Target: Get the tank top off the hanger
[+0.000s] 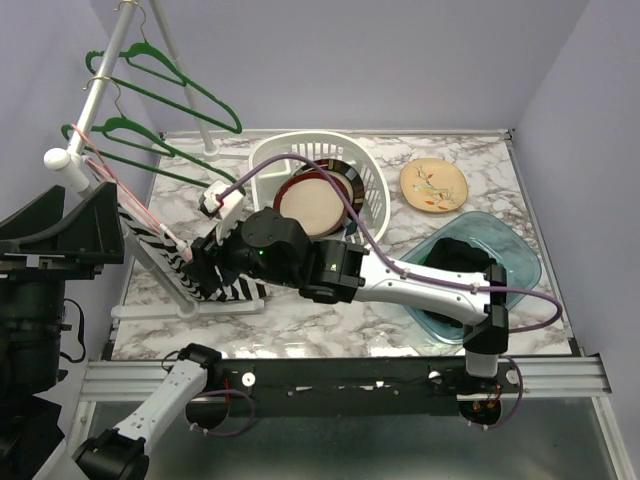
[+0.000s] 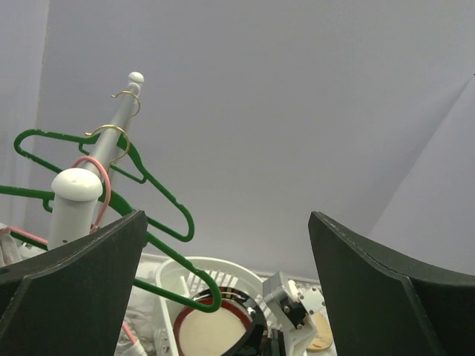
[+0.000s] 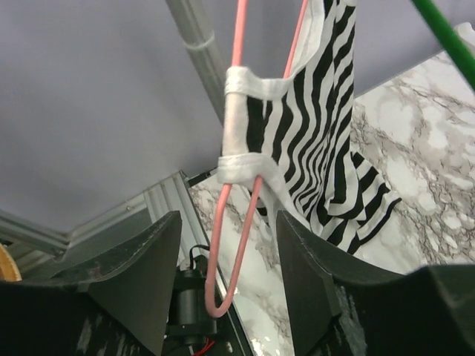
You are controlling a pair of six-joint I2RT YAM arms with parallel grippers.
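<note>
Pink hanger hangs, seemingly free, inside right gripper.

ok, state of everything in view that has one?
pink hanger: hooked on rail
tank top: straps on pink hanger, not off
green hangers: bare, on rail
right gripper: jaws open, astride hanger end
left gripper: jaws open, empty

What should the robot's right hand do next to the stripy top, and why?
Probably shut the right gripper on the white strap: it wraps the end of the pink hanger, just beyond the open jaws, and nothing is pinched yet.
</note>
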